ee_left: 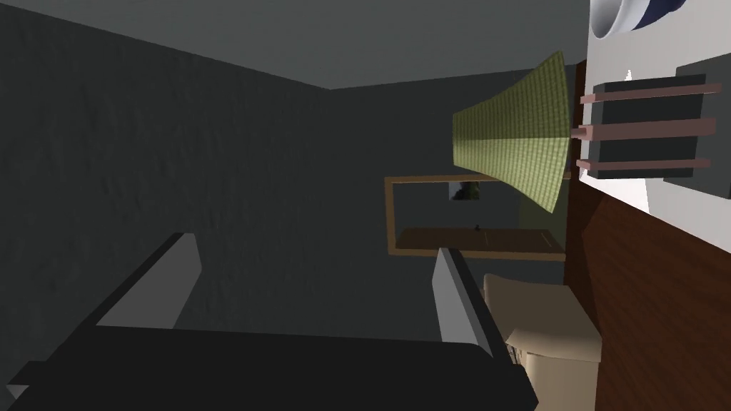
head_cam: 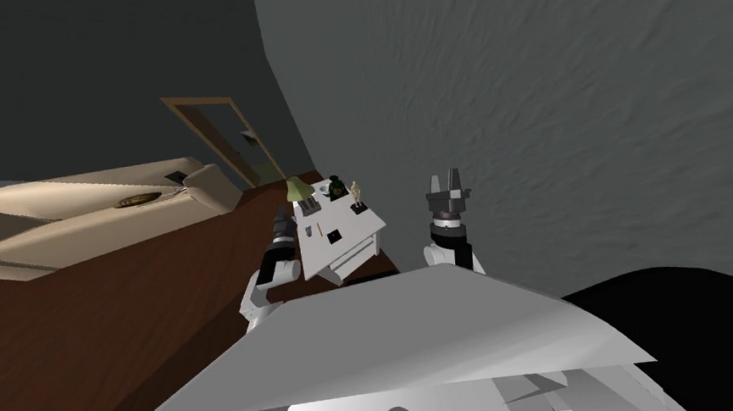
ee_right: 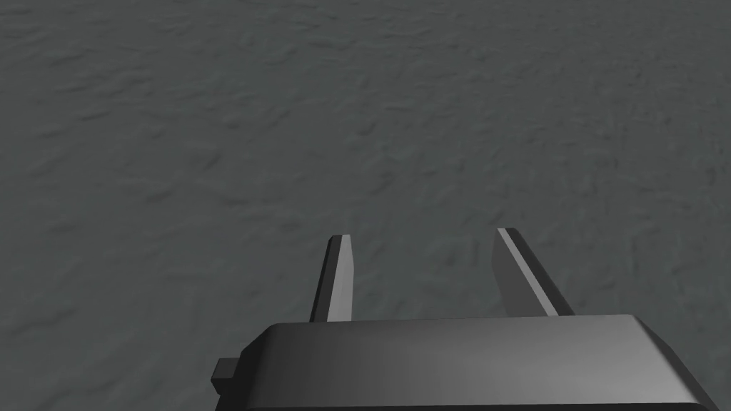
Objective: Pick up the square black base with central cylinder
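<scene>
A small square black base with a pale centre (head_cam: 334,235) lies flat on the top of a white drawer table (head_cam: 351,222) ahead of me. My left gripper (head_cam: 281,215) hangs at the table's left edge, beside a green lamp shade (head_cam: 297,189), a short way left of the base. In the left wrist view this gripper (ee_left: 316,246) is open and holds nothing; the lamp shade (ee_left: 510,139) and the white table top (ee_left: 685,207) lie beyond it. My right gripper (head_cam: 445,180) is raised right of the table near the grey wall, and it (ee_right: 423,235) is open and holds nothing.
On the table also stand a small pale figure on a black foot (head_cam: 358,195), a dark green object (head_cam: 336,189), a black block with pink bars (ee_left: 646,128) and a white bowl (ee_left: 612,18). A cream couch (head_cam: 84,207) and a door frame (head_cam: 221,137) lie to the left.
</scene>
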Controlling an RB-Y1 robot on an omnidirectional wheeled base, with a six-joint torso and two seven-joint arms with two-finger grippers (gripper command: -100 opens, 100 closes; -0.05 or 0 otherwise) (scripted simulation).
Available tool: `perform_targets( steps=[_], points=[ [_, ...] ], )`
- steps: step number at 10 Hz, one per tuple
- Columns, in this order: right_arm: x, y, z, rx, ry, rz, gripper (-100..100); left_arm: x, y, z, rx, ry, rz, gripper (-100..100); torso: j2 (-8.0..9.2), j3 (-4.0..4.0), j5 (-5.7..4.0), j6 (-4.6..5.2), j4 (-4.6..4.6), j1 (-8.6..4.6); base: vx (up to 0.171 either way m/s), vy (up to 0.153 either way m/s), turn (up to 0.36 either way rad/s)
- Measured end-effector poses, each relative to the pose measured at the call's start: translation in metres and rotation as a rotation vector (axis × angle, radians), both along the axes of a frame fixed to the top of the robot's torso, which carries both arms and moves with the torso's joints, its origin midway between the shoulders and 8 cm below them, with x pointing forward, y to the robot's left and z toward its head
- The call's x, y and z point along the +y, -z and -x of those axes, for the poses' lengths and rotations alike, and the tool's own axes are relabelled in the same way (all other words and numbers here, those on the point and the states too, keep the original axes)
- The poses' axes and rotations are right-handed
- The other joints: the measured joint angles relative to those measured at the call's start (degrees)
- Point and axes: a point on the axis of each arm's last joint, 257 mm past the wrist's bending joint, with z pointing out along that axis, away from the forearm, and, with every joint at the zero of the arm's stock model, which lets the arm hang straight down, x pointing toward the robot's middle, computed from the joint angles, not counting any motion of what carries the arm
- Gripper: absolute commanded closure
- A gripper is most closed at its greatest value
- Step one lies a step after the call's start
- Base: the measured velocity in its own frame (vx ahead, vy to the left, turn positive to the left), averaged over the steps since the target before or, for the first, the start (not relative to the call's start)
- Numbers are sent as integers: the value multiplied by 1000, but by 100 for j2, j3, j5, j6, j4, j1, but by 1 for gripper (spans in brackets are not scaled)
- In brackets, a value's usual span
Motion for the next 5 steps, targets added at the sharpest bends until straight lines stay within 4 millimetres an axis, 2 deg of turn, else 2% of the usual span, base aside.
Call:
perform_targets(
  steps=[3, 5],
  points=[
    [0, 0, 0, 0, 0, 0, 0, 8, 32, -13, 99, -22, -18, -100, -2, -1, 1, -5, 0, 1, -22, 45, -168],
    [0, 0, 0, 0, 0, 0, 0, 23, 51, -18, 170, -38, -30, -100, -1, 0, 1, -6, 0, 2, -27, 40, -157]
  ],
)
